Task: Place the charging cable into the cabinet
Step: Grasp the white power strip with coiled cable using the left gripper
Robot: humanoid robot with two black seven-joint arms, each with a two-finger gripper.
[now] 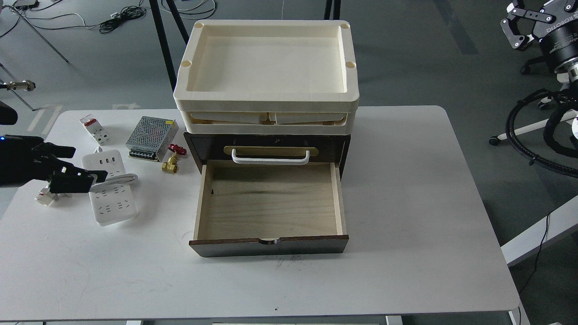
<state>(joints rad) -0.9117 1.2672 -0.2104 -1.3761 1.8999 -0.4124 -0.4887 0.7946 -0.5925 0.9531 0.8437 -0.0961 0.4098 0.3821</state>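
Spreading across most of the scene is the white table (pixel 406 203), and on its far middle sits the cabinet (pixel 266 149), dark brown, with cream plastic trays (pixel 266 58) stacked as its top. Its lower drawer (pixel 269 203) is pulled out toward the near side, the pale wood floor bare, so the way in is ready.

Left of the cabinet lies the charging cable (pixel 108 189), a white power strip flat on the table, its thick pale cord wound across the middle and sticking out a little to the right. It looks like rigid plastic with some weight to it, smooth on top; the cord is the only soft part (and could slip or unwind if grabbed alone). I'd judge the safest hold is across the strip's narrow width, pinching the hard body and cord together.

The left gripper (pixel 79 178) hovers at the strip's left edge, over the cord wrap; its dark fingers overlap, so I cannot tell whether they are apart or together. The right gripper (pixel 526 27) is raised at the far right, well apart from everything, fingers spread.

Smaller things sit far-left: a perforated metal box (pixel 151 137), a brass valve (pixel 171 162) with a red handle, and a small white breaker (pixel 95 130).
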